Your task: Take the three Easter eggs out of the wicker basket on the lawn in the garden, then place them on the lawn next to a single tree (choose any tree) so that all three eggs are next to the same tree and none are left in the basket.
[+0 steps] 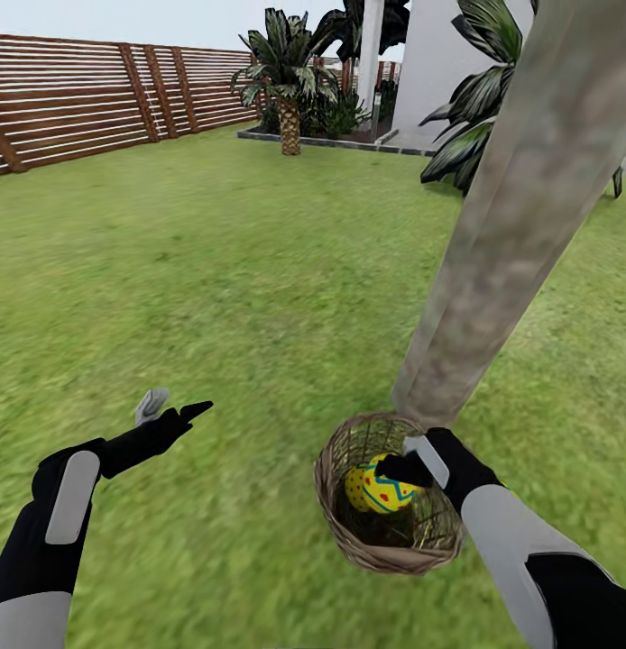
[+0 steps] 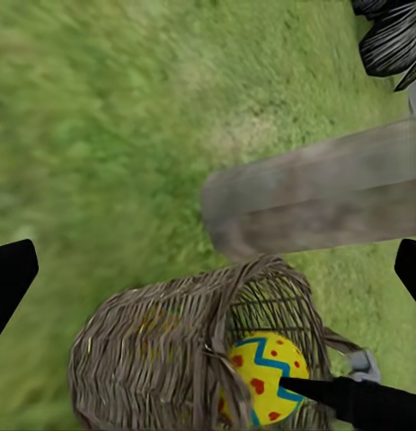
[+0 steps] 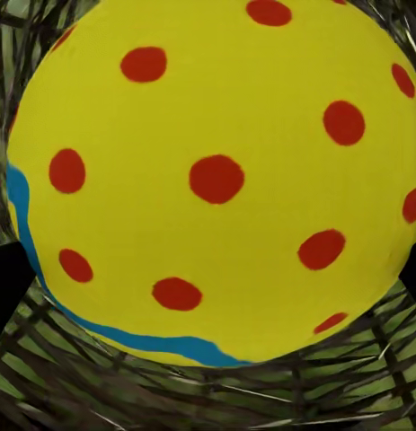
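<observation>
Two eggs in sight: the Easter eggs lie inside the wicker basket (image 1: 345, 532), yellow with red dots, one showing a blue-green zigzag.
Basket: it stands on the lawn (image 1: 214, 297), touching the foot of the tree (image 1: 520, 225).
Right gripper (image 1: 396, 469): reaches into the basket, one finger on each side of one egg; whether it already squeezes the egg, I cannot tell.
Left gripper (image 1: 173, 407): spread apart, holding nothing, above the grass well apart from the basket.
Background: wooden fence (image 1: 87, 95), short palm (image 1: 286, 77).
</observation>
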